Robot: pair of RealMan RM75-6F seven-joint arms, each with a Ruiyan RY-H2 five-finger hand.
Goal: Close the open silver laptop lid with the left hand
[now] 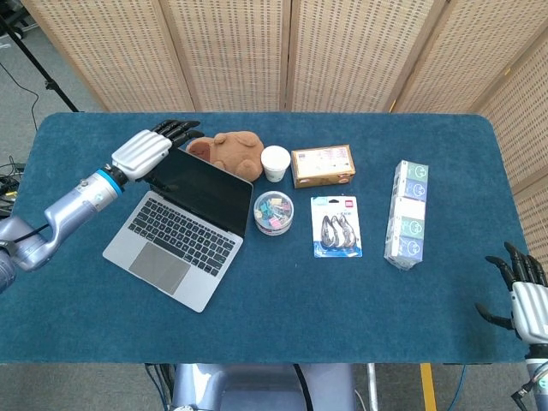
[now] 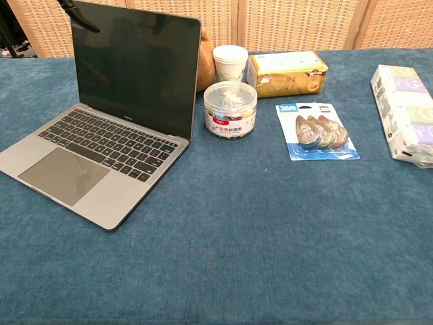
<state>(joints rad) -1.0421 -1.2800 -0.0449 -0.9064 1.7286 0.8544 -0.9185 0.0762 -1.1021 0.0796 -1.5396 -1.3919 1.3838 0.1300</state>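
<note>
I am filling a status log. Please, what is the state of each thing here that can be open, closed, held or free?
silver laptop: lid open, upright.
left robot hand: at the lid's top edge, fingers reaching over it, holding nothing.
right robot hand: fingers apart, holding nothing.
clear clip tub: lid on.
paper cup: upright, no lid.

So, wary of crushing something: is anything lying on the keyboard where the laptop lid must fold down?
Nothing visible does. The keyboard is bare, and the left robot hand is at the lid top edge.

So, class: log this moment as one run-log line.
laptop: lid open | left hand: open, at lid's top edge | right hand: open, idle
</note>
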